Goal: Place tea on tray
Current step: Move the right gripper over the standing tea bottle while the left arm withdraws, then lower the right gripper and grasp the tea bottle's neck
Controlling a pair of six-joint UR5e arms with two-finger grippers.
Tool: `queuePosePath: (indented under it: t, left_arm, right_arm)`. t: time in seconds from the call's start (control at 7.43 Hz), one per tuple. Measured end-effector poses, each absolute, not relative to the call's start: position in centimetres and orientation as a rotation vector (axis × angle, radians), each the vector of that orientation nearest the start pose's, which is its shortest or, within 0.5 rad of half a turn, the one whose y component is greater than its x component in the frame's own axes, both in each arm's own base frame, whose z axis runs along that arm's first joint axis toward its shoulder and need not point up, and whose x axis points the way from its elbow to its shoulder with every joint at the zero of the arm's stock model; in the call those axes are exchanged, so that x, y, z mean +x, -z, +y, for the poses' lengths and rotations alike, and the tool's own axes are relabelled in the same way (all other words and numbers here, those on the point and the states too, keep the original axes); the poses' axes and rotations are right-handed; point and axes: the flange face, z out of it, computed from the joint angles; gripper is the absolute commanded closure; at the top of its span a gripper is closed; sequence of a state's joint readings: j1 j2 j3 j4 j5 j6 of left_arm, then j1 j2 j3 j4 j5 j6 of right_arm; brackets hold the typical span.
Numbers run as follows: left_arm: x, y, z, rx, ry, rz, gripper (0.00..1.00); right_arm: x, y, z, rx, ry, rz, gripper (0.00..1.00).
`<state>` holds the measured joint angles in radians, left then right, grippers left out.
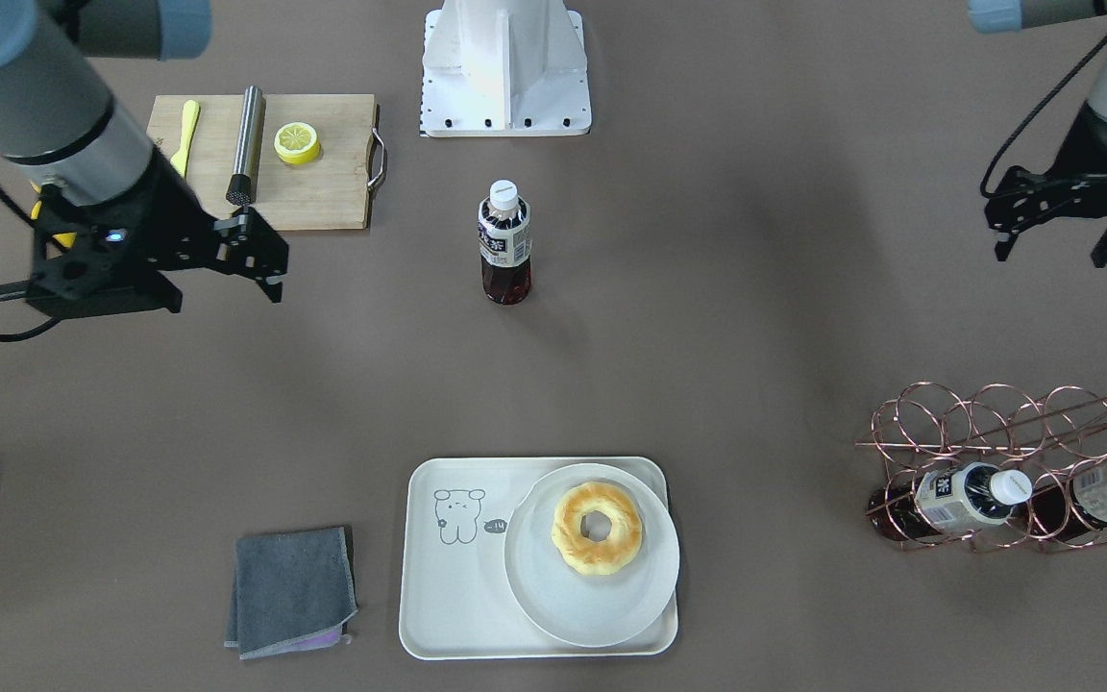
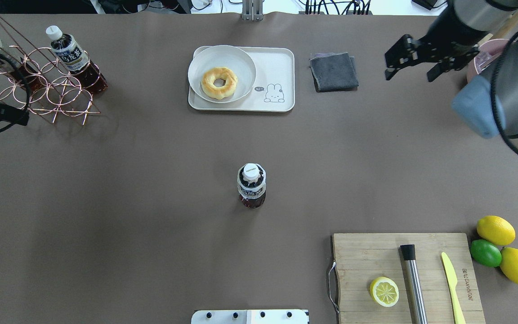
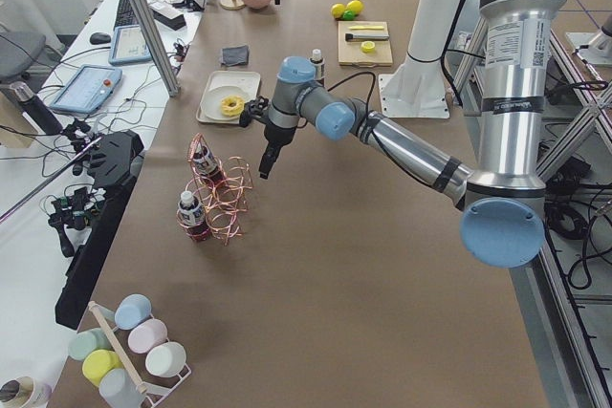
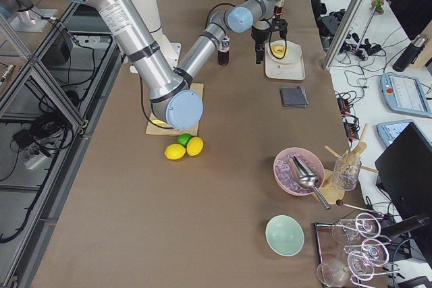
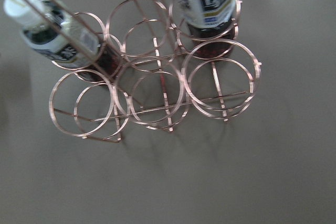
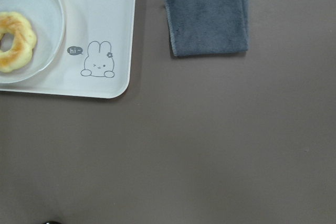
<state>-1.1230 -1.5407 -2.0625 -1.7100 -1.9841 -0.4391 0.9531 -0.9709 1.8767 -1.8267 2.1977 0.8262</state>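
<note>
One tea bottle point(image 1: 504, 242) with dark liquid and a white cap stands upright alone mid-table; it also shows in the overhead view point(image 2: 252, 185). The cream tray point(image 1: 453, 601) lies at the far side from the robot, its bare half showing in the overhead view point(image 2: 279, 63) and the right wrist view point(image 6: 105, 24). My right gripper point(image 2: 409, 75) is open and empty, hovering right of the tray beyond the cloth. My left gripper point(image 1: 1051, 252) is open and empty above the table near the copper rack point(image 1: 996, 461). Two more tea bottles point(image 5: 207, 3) stand in that rack.
A round white plate point(image 1: 553, 596) with a doughnut point(image 1: 598, 528) fills half the tray. A folded grey cloth point(image 2: 333, 71) lies beside the tray. A wooden cutting board point(image 2: 367, 261) holds a lemon half, a steel rod and a yellow knife. Lemons and a lime point(image 2: 495, 245) lie beside it.
</note>
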Motion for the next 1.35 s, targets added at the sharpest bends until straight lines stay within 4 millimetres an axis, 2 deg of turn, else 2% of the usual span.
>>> queuePosePath:
  t: [0.13, 0.27, 0.4, 0.54, 0.81, 1.08, 1.35]
  left_arm:
    - [8.0, -47.1, -47.0, 0.368, -0.171, 0.612, 0.02]
    - [3.9, -50.7, -47.3, 0.366, -0.206, 0.626, 0.02]
    - [0.3, -53.7, -47.4, 0.366, -0.233, 0.636, 0.02]
    - [-2.0, -55.6, -47.4, 0.371, -0.255, 0.634, 0.02]
    - [-4.2, -57.1, -47.2, 0.379, -0.273, 0.626, 0.02]
    - [-4.5, -57.4, -47.2, 0.381, -0.275, 0.624, 0.02]
    - [-4.6, -57.6, -47.3, 0.378, -0.274, 0.624, 0.02]
  right_arm:
    - [-31.9, -19.1, -52.7, 0.1, 0.021, -0.843, 0.0]
    - [-34.1, -18.5, -51.0, 0.129, 0.045, -0.822, 0.0]
    - [-36.2, -18.0, -49.3, 0.14, 0.065, -0.816, 0.0]
    - [-37.8, -17.0, -48.2, 0.155, 0.072, -0.814, 0.0]
    - [-41.4, -13.6, -45.7, 0.153, 0.054, -0.839, 0.0]
    - [-44.8, -8.8, -43.5, 0.124, 0.007, -0.892, 0.0]
    - [-46.1, -6.4, -42.3, 0.116, -0.014, -0.919, 0.0]
